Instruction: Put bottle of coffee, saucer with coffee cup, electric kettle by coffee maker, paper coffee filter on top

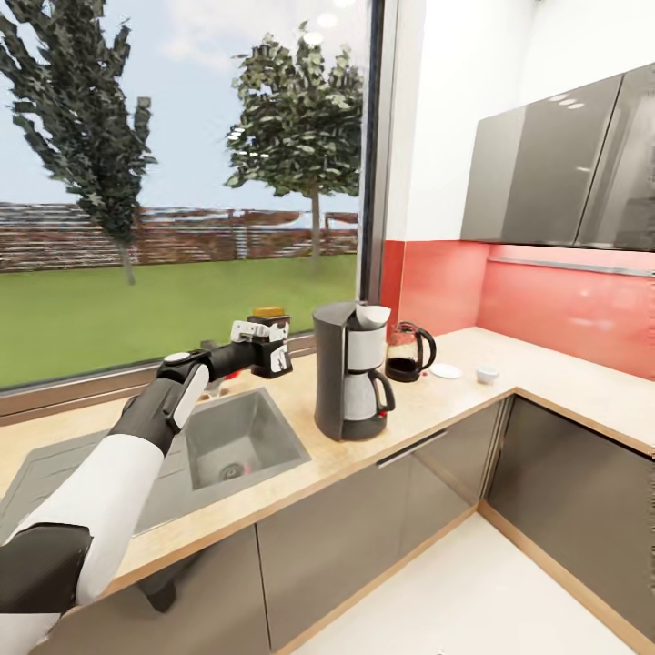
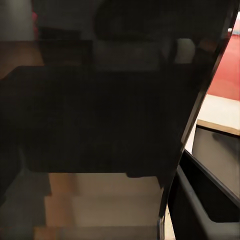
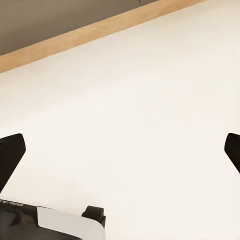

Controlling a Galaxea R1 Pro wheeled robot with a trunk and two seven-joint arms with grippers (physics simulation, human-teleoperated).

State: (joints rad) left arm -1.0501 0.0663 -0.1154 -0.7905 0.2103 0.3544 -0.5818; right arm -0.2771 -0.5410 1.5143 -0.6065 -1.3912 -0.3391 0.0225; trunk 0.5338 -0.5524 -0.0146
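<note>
The bottle of coffee (image 1: 273,347), a dark jar with a tan lid, hangs low over the kitchen countertop (image 1: 428,400) behind the sink, left of the coffee maker (image 1: 349,373). My left gripper (image 1: 266,349) is shut on it; whether the jar touches the worktop I cannot tell. Up close, the dark jar (image 2: 100,115) takes up most of the left wrist view. A white paper filter (image 1: 372,316) sits on top of the coffee maker. To its right stand the electric kettle (image 1: 407,353), the saucer (image 1: 446,370) and the coffee cup (image 1: 488,374), the cup apart from the saucer. My right gripper (image 3: 120,155) is open over the floor.
A steel sink (image 1: 238,437) lies in the worktop under my left forearm. A big window runs behind the counter, a red backsplash (image 1: 564,309) and grey wall cabinets (image 1: 555,173) at the right. White floor (image 3: 130,100) meets the wooden cabinet plinth (image 3: 90,32).
</note>
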